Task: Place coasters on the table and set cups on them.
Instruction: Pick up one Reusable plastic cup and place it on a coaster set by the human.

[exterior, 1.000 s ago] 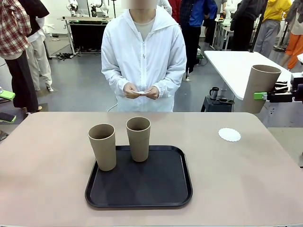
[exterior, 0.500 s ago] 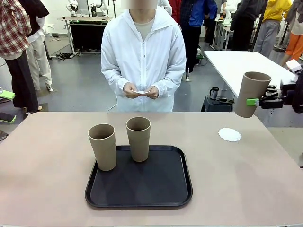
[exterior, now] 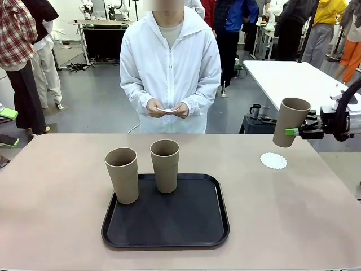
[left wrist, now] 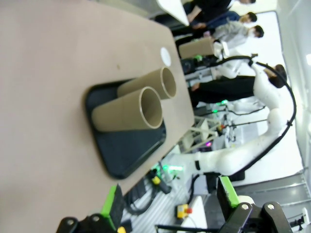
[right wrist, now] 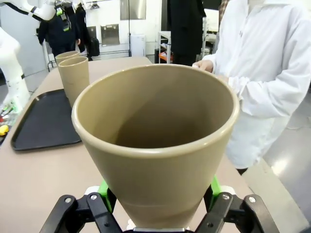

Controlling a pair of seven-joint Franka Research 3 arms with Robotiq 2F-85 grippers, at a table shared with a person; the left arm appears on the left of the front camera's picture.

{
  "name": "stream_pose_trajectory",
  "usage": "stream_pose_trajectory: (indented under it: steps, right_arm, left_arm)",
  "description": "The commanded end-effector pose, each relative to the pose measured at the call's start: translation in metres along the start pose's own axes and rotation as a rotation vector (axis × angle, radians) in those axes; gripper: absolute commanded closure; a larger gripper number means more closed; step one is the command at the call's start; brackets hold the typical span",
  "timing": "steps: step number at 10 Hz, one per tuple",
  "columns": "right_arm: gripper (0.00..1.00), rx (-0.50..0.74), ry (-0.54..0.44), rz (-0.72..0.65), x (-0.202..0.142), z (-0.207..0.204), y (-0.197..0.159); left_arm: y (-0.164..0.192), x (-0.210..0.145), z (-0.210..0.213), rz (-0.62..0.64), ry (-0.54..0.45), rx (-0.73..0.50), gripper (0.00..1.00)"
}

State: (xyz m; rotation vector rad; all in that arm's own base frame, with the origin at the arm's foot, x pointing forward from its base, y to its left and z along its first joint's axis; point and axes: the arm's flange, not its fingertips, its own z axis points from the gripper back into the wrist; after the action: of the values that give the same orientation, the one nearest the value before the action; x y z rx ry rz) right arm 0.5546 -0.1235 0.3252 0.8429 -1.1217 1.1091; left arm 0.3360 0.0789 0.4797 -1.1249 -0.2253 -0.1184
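Item one: your right gripper, jaws clamped on the lower wall of the third cup, a green pad pressed to each side. The cup hangs in the air, mouth up and slightly tilted, near the far right corner of the table. Item two: one coaster, flat on the table, below and a little left of that cup, not touching it. Item three: tray, black, at your near middle. Item four: left cup, upright at the tray's far left corner. Item five: right cup, upright by the tray's far edge, just beside the left cup but apart from it. Item six: your left gripper, jaws spread wide with nothing between them, well clear of the tray. Item seven: person in a white jacket at the far side, hands together at the waist on a thin white item, too small for you to identify.
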Motion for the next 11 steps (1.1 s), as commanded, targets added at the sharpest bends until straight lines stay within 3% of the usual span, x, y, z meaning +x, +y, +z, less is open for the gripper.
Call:
stream_pose_trajectory:
  steps: [1, 11]
  right_arm:
    - [0.17, 0.031, -0.001, -0.029, -0.011, -0.004, -0.009]
    - [0.17, 0.083, 0.063, -0.109, -0.057, -0.033, -0.021]
  left_arm:
    - [-0.001, 0.0, -0.001, -0.005, -0.005, -0.008, 0.0]
    - [-0.001, 0.0, -0.001, -0.005, -0.005, -0.008, 0.0]
